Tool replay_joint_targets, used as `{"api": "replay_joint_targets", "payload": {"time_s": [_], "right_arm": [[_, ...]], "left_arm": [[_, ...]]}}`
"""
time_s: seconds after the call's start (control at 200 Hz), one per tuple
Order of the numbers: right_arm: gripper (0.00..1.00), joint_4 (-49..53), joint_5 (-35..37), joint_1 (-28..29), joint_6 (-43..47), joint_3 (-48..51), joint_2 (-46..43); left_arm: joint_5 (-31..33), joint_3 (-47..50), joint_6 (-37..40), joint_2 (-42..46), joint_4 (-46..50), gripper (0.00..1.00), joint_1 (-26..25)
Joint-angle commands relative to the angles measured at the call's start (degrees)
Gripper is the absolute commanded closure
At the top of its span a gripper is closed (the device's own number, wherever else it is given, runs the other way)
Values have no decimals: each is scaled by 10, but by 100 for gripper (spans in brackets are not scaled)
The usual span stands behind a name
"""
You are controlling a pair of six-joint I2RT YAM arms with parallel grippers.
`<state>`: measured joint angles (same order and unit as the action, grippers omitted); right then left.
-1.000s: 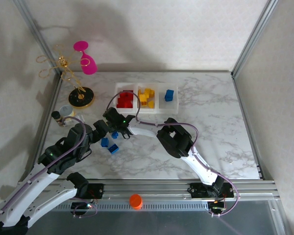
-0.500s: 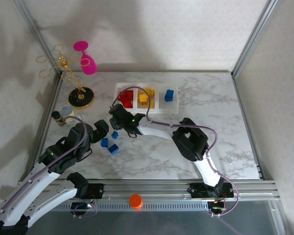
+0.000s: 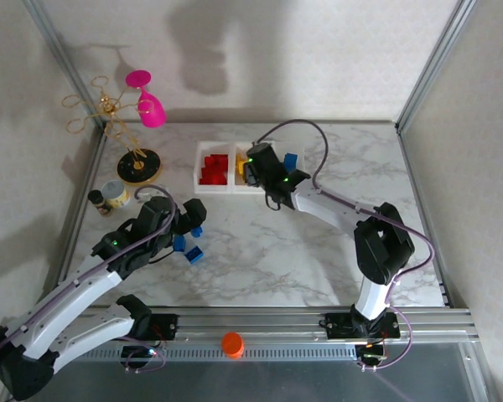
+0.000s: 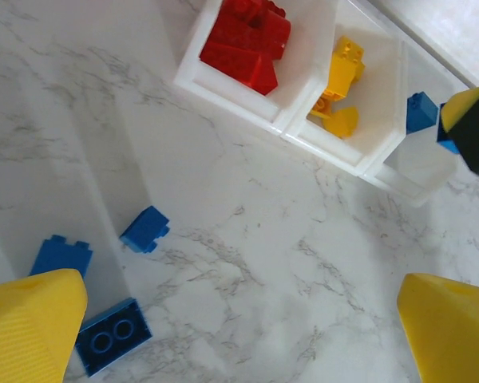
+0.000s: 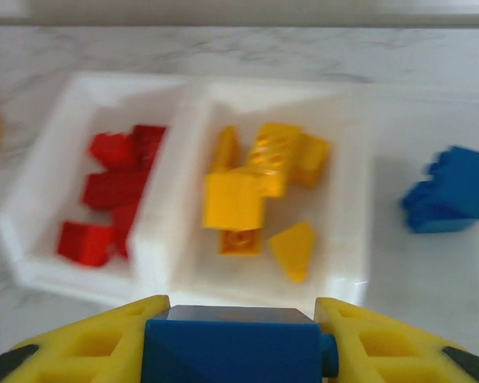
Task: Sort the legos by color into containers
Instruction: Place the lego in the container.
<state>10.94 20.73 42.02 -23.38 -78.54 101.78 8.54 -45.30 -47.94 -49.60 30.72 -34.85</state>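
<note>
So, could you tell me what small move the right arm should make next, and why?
Probably shift the right gripper sideways to the end compartment and release there: it grips a blue brick but hangs before the compartment of yellow bricks, while the only binned blue piece lies in the end one.

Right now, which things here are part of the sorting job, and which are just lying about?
Job: white containers, red legos, yellow legos, binned blue lego, gripped blue brick, loose blue bricks.
Lying about: gold stand, pink object, small jar, orange cap.
</note>
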Motion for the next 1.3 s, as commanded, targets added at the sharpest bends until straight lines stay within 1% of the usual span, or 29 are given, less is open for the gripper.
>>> {"api": "replay_joint_targets", "payload": {"time_s": [0.0, 0.14, 0.355, 0.451, 0.511, 0.666, 0.781, 0.986, 1.292], "right_arm": [[64, 10, 21, -48, 4, 12, -9], [64, 11, 33, -92, 16, -15, 25], [64, 22, 43, -134, 27, -84, 106], [64, 21, 41, -142, 35, -113, 135], [63, 31, 53, -146, 37, -136, 154], [62, 27, 43, -155, 48, -164, 185], [60, 43, 52, -156, 54, -198, 213], [57, 63, 60, -163, 50, -224, 236], [38, 60, 48, -159, 55, -220, 199]], "left_arm": [[-30, -13, 20, -32, -62, 0, -7], [-47, -26, 26, -88, -98, 0, -10], [-47, -45, 35, -140, -135, 0, -9], [-44, -56, 38, -160, -134, 0, -10], [-42, -61, 40, -169, -132, 0, -10], [-36, -59, 43, -177, -134, 0, -9], [-29, -61, 47, -186, -129, 0, -8], [-25, -66, 50, -192, -123, 0, -8], [-17, -76, 54, -189, -113, 0, -6]]}}
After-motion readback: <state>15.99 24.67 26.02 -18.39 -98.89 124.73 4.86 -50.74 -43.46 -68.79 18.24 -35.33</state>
